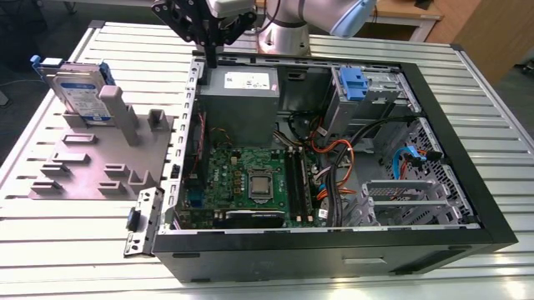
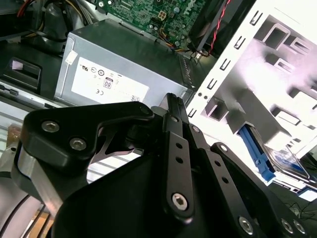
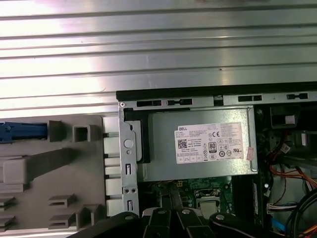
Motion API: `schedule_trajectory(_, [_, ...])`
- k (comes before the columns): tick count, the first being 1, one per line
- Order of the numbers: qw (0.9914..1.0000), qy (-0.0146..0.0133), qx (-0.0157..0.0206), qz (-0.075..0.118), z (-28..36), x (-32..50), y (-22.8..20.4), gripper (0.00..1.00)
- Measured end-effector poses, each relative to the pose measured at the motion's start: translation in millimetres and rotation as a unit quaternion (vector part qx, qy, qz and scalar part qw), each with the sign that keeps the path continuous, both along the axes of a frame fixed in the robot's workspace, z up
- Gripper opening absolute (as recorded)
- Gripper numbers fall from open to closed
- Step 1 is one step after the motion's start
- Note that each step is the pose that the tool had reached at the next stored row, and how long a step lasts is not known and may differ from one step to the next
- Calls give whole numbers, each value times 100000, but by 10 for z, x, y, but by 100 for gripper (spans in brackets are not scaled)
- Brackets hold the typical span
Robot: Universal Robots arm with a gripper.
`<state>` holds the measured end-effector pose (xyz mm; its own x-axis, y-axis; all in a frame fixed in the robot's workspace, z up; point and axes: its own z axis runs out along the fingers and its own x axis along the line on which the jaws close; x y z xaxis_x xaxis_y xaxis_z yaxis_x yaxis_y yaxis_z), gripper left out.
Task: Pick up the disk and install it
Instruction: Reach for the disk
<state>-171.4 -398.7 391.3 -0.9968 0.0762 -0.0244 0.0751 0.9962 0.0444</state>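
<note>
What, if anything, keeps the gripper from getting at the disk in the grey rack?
Probably nothing, so likely yes. The disk stands upright in the rack, outside the case, its top edge uncovered. The gripper hangs over the case's rim, and nothing stands between them.

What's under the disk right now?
Under it is the grey fixture: the disk stands on edge in it, at the exterior view's left. A grey post covers part of its lower edge, so the seating itself is hidden.
</note>
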Motion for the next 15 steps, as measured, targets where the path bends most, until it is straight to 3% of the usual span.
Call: schedule_trajectory(15, [100000, -3, 0, 2, -8, -87, 3, 11])
